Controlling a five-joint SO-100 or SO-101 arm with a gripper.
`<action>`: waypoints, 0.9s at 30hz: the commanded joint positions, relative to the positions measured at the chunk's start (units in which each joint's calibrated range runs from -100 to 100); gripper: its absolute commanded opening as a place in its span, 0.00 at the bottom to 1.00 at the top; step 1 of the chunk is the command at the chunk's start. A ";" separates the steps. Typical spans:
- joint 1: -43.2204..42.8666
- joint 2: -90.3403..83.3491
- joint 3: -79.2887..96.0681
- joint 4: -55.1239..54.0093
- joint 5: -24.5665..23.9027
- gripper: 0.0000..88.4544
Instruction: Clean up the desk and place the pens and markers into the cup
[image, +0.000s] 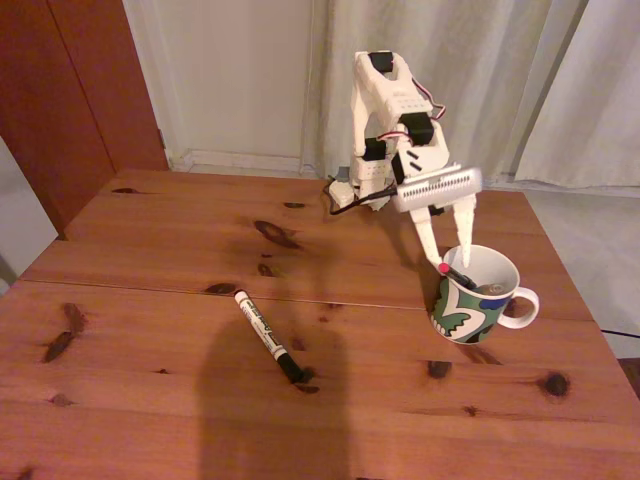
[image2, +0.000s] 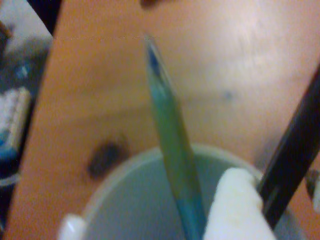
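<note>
Two pens (image2: 172, 145) in the cup (image: 470, 310), fingers (image: 465, 225) above.

knotty wooden desk (image: 150, 300), glossy ceramic cup (image: 470, 305)

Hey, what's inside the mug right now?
In the wrist view, a teal-green pen stands in the mug, leaning out over its rim. The fixed view shows a black pen with a red end resting on the rim by the hand. The mug's bottom is hidden.
</note>
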 joint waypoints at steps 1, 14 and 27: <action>2.17 -2.62 -7.61 -1.44 0.57 0.12; 14.39 2.51 -11.30 2.17 13.93 0.01; 26.78 11.12 -13.83 10.51 29.38 0.01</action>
